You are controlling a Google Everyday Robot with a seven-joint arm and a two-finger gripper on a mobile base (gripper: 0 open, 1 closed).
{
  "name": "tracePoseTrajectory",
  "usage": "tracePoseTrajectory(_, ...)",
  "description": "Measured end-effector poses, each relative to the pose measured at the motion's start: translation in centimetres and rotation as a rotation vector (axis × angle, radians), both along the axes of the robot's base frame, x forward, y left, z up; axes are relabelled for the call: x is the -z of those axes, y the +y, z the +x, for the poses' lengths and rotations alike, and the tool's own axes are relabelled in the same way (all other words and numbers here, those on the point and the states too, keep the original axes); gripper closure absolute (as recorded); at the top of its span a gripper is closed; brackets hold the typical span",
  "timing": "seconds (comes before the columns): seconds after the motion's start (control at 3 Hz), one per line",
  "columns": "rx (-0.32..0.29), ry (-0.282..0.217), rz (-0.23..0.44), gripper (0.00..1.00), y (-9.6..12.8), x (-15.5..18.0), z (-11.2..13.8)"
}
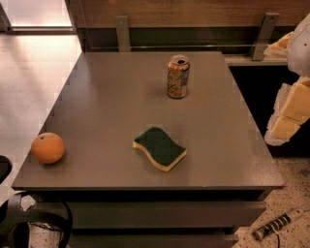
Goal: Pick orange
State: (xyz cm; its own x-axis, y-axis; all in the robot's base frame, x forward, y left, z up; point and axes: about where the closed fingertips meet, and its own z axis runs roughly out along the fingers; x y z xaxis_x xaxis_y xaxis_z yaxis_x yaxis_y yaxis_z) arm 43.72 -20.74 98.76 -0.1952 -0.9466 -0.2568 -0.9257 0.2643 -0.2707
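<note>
Orange-skinned fruit, item of the task: the orange (47,147), round, with a small dark stem spot facing up and far. It sits on the worktop (111,97) at the near left corner, just inside both edges and touching nothing.

Gripper (289,114): pale yellow-and-white body, at the right edge of view, off the worktop's right side and raised above it. It is open. It holds nothing that can be seen.

Governing relation: the orange lies to the left of the gripper and nearer, across the full width of the worktop, well apart from it. Being round, the fruit has no long axis, so in my judgement any approach angle would serve. A reach from above seems safest so close to the edge, since a sideways nudge could roll it off.

Other items on the worktop:
- sponge (160,148), green top on a yellow base, wavy outline, near centre, roughly between gripper and orange.
- soda can (178,76), orange-patterned, upright, opened, far centre.

Surface: grey, matt, flat worktop.

Room:
- Pale floor (29,72) to the left.
- Speckled floor with a cable (276,225) at near right.
- Wood-panelled wall (193,9) with metal brackets (122,31) at the far side.
</note>
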Motion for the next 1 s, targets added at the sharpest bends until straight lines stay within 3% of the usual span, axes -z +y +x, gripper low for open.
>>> tracePoseTrajectory(0.67,-0.15,-0.03,0.318,0.0,4.3,1.5,-1.2)
tracePoseTrajectory(1.0,-0.213,-0.071,0.476,0.0,8.8,1.4,-2.5)
